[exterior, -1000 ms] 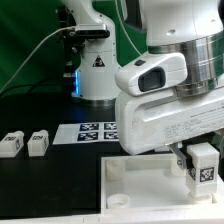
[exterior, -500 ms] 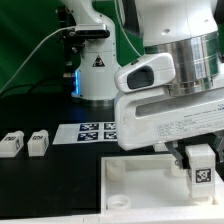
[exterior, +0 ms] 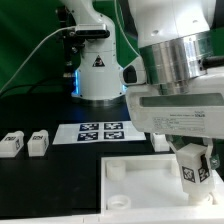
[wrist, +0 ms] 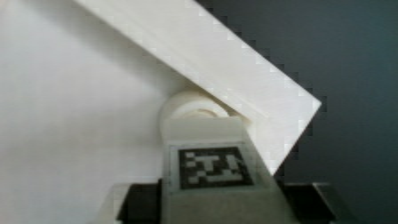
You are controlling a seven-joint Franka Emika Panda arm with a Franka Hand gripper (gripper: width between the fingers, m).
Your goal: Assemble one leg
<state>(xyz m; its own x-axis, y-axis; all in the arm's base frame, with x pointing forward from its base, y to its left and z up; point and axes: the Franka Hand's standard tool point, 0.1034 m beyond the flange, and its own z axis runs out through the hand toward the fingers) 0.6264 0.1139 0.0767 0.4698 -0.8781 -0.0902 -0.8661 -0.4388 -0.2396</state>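
My gripper (exterior: 192, 168) is shut on a leg (exterior: 191, 166), a small white block with a marker tag, and holds it upright over the right side of the large white tray-like piece (exterior: 135, 183). In the wrist view the held leg (wrist: 214, 155) sits between my two dark fingertips (wrist: 146, 200), its far end at a round corner socket (wrist: 201, 104) of the white piece (wrist: 80, 110). Two more legs (exterior: 12, 143) (exterior: 38, 142) lie on the black table at the exterior view's left.
The marker board (exterior: 100, 131) lies flat behind the white piece. The arm's white base (exterior: 98, 70) stands at the back, with a cable running to the exterior view's left. A green backdrop closes the rear.
My gripper has rotated about its axis while still holding the leg; the wrist housing now faces differently. The leg has shifted slightly left and down.
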